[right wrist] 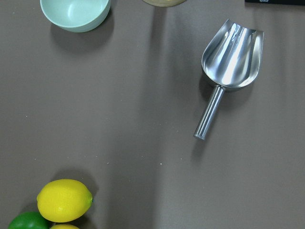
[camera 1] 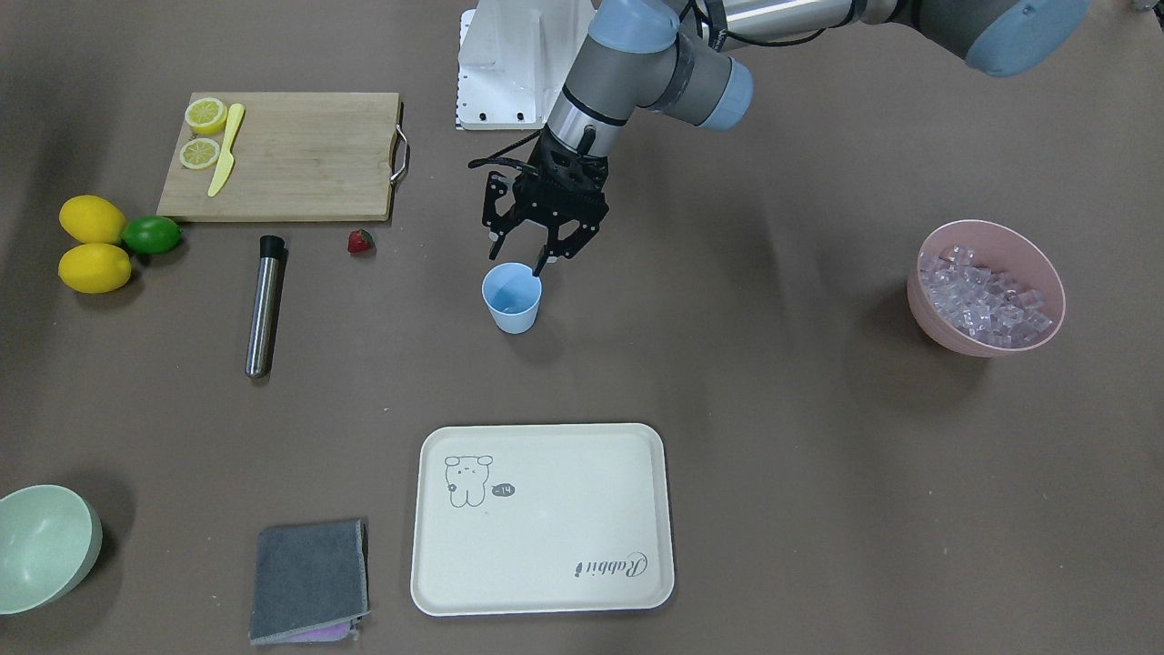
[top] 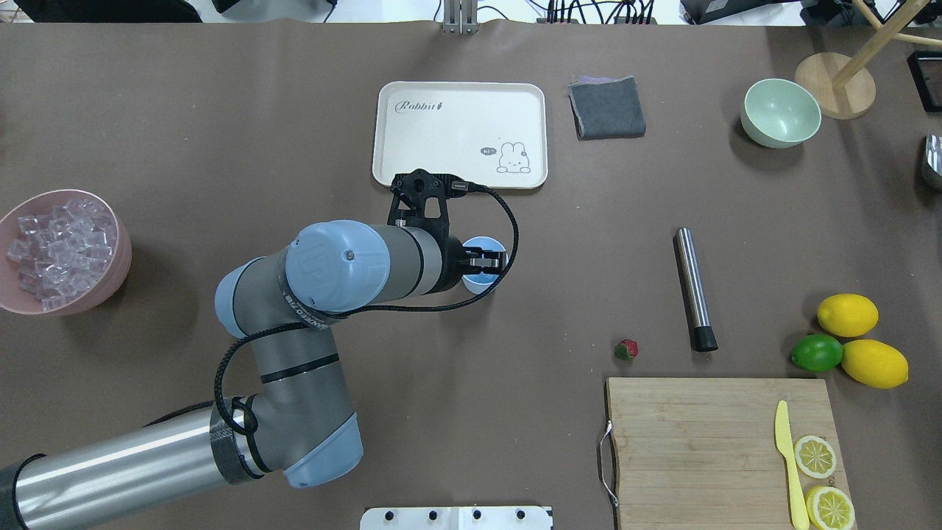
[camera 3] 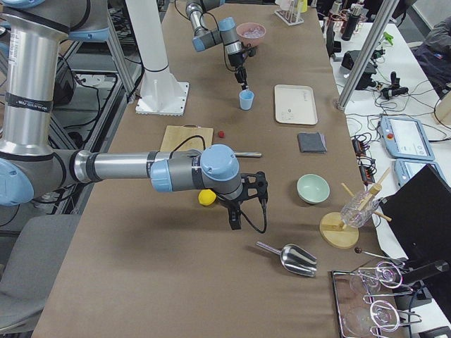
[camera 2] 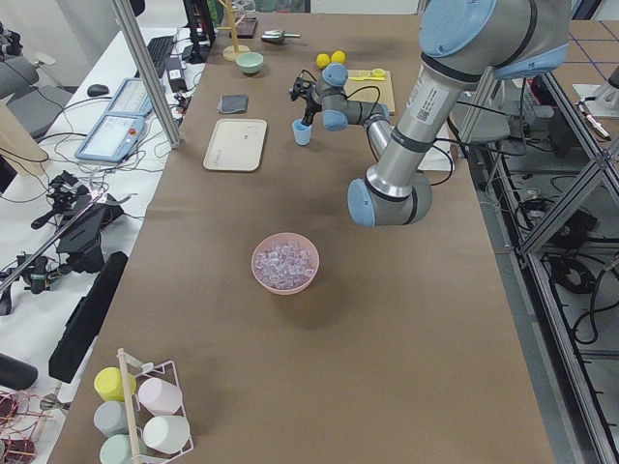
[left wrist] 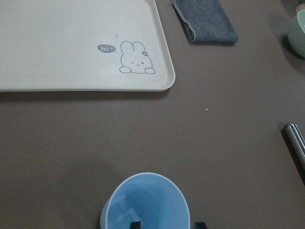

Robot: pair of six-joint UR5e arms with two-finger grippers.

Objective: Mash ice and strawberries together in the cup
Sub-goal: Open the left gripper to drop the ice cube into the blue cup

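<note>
Exterior front-facing view: the left hand (camera 1: 518, 258), half open and empty, hangs over the cup (camera 1: 512, 302), upright mid-way along the counter (camera 1: 746, 382). It looks light, stiff and tippy; best pinched by its wall at the rim

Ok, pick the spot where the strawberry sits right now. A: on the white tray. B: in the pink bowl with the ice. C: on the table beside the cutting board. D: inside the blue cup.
C: the strawberry lies on the bare table just off the cutting board's edge, apart from the cup, which has a piece of ice in it.
</note>
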